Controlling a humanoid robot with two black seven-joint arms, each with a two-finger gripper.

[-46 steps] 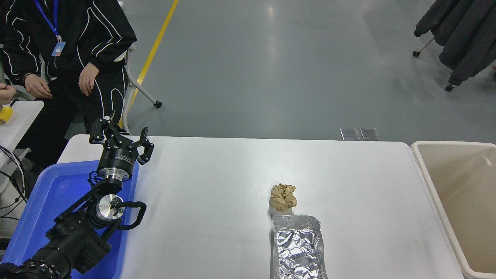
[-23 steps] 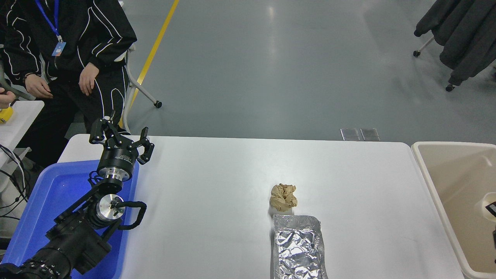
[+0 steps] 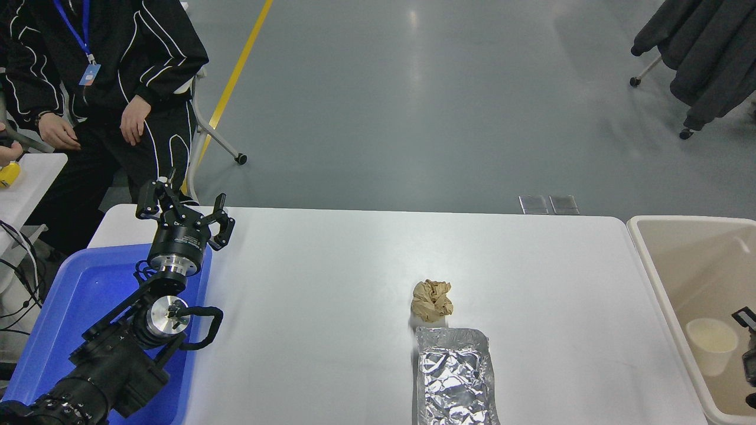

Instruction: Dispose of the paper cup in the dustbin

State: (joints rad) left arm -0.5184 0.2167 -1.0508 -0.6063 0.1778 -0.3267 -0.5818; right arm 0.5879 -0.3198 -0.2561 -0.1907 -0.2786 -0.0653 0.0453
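Note:
The white paper cup (image 3: 711, 345) is in the air over the beige dustbin (image 3: 649, 265), which sits off the table's right end. Only a few black parts of my right gripper (image 3: 748, 342) show at the picture's right edge, just right of the cup and over the bin. I cannot tell whether it touches the cup. My left gripper (image 3: 183, 213) is open and empty, parked at the table's far left above the blue tray.
A crumpled brown paper ball (image 3: 432, 300) lies mid-table, with a silver foil tray (image 3: 455, 378) just in front of it. A blue plastic tray (image 3: 71, 307) is at the left under the left arm. A person (image 3: 106, 71) sits at the far left.
The cup came into view at the right edge half a second ago, high over the bin. It is now lower and further left over the bin. The left arm has not moved.

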